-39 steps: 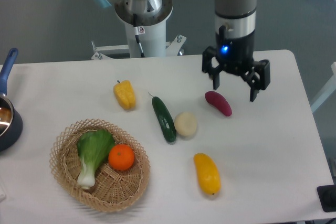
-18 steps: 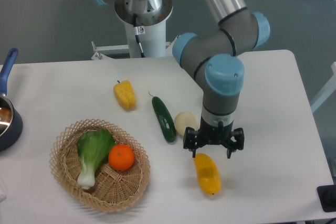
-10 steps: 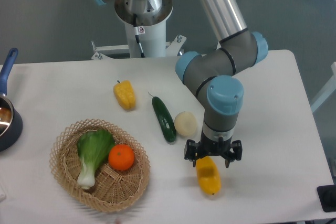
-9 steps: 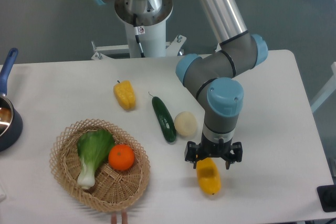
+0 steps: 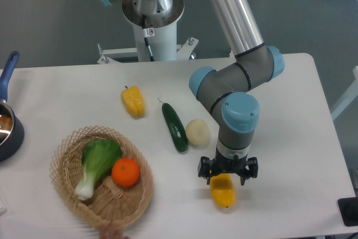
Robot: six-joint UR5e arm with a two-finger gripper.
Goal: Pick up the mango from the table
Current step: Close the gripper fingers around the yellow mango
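Observation:
The mango (image 5: 223, 192), yellow-orange and oblong, lies on the white table (image 5: 291, 138) near its front edge, right of centre. My gripper (image 5: 227, 176) points straight down over the mango's far end. Its black fingers (image 5: 204, 171) stand open on either side of that end, low and close to the tabletop. I cannot tell whether they touch the fruit. The wrist hides the mango's upper part.
A pale round vegetable (image 5: 198, 132) and a dark cucumber (image 5: 174, 126) lie just left of the arm. A yellow bell pepper (image 5: 133, 101) sits further back. A wicker basket (image 5: 62, 158) with greens (image 5: 96, 159) and an orange (image 5: 125, 172) is front left, blurred, a hand (image 5: 112, 231) below it. A pot (image 5: 8, 132) is at the left edge.
My gripper has come from the back right of the table and lowered around the mango's far end. The basket has just shifted left and tilted, with a hand appearing under it.

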